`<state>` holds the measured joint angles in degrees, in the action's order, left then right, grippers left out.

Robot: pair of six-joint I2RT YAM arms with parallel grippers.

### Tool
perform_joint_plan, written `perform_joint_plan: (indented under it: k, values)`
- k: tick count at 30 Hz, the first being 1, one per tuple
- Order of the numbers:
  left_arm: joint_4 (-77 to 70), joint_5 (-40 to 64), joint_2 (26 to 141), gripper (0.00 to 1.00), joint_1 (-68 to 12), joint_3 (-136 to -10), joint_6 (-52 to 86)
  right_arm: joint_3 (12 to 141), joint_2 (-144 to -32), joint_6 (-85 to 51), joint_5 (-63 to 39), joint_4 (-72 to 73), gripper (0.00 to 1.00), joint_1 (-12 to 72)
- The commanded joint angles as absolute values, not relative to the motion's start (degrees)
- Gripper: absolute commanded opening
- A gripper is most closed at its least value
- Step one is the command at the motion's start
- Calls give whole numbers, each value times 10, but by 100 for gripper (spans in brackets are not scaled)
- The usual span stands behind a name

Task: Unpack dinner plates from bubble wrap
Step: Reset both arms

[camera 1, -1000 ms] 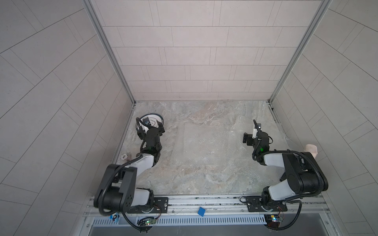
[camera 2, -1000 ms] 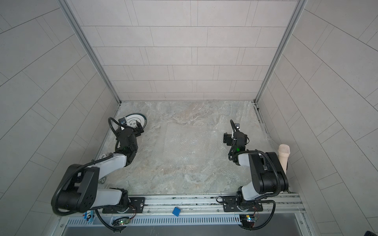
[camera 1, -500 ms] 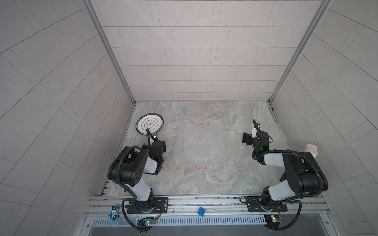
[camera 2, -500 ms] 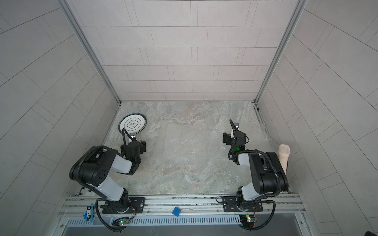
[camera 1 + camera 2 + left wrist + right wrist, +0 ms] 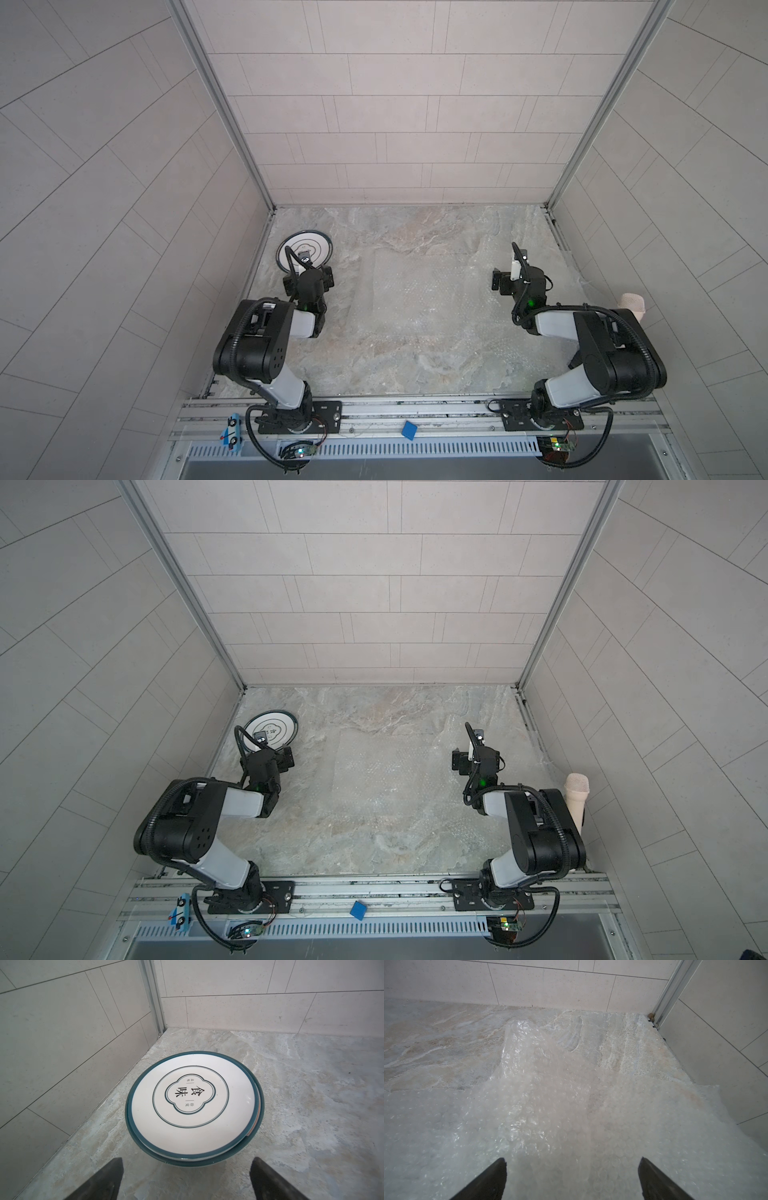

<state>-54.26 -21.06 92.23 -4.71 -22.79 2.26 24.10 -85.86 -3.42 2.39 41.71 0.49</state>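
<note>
The dinner plates (image 5: pixel 193 1105) are stacked by the far left corner, also seen in both top views (image 5: pixel 305 253) (image 5: pixel 272 731). The top one is white with a dark green rim and black characters in its centre. My left gripper (image 5: pixel 187 1162) is open just short of the stack's near edge, with nothing between its fingers. Clear bubble wrap (image 5: pixel 560 1095) lies in overlapping sheets on the middle and right of the floor (image 5: pixel 415 286). One sheet is crumpled upward. Above these sheets my right gripper (image 5: pixel 572 1162) (image 5: pixel 517 274) is open and holds nothing.
A pinkish textured cup (image 5: pixel 631 301) (image 5: pixel 577 787) stands against the right wall beside my right arm. Tiled walls close in the marble floor (image 5: pixel 415 361) on three sides. A small blue piece (image 5: pixel 409 430) and a blue toy car (image 5: pixel 230 430) lie on the front rail.
My left arm has reached forward toward the plates, so the stack's near edge is now partly hidden in the top views. The right arm has not moved.
</note>
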Motion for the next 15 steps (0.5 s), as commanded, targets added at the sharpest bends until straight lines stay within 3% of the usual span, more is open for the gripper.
perform_joint_plan:
  k: [1, 15]
  values:
    - [-555, -200, 915, 100, -52, -220, 10, 249, -863, -22, 27, 408, 100, 7]
    - [-552, -197, 916, 100, -51, -221, 10, 249, -862, -22, 27, 409, 100, 7]
